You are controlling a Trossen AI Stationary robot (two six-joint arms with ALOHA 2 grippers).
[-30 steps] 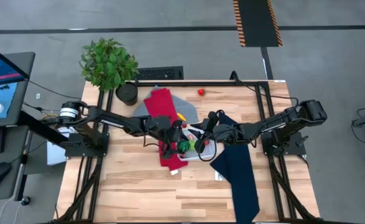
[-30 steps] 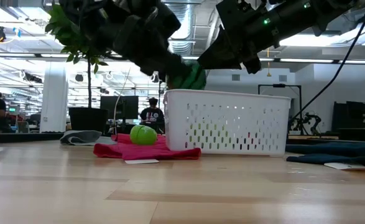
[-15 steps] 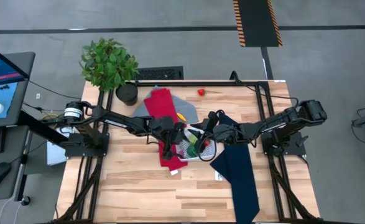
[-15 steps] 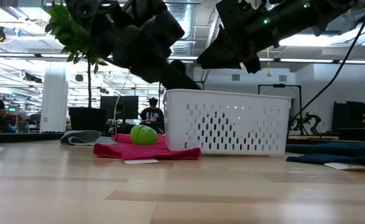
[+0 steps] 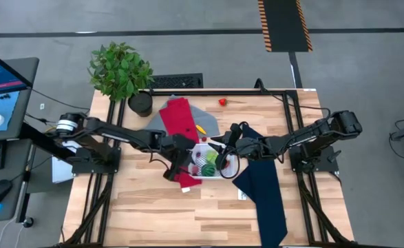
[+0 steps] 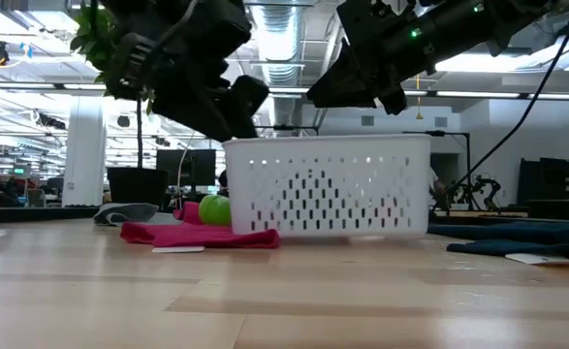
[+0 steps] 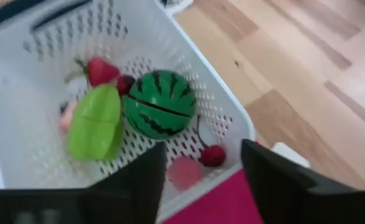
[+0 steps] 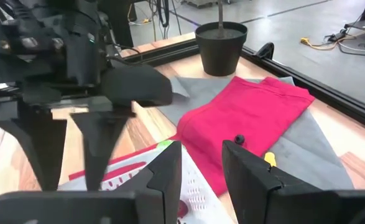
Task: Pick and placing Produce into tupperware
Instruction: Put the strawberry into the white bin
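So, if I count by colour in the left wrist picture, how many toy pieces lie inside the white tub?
Green: 2, the watermelon and a pale green piece
Red: 3, a strawberry, a small dark red piece and a cherry
Pink: 2, a half-hidden pink piece and a round pink piece
Total: 7

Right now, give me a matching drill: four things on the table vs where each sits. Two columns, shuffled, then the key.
Things:
1. toy watermelon
2. red cloth
3. navy cloth
4. potted plant

Places:
A. far left corner of the table
B. inside the white tub
C. on the right arm's side of the tub
D. on the left arm's side, running under the tub

Pairs: 1-B, 2-D, 3-C, 4-A
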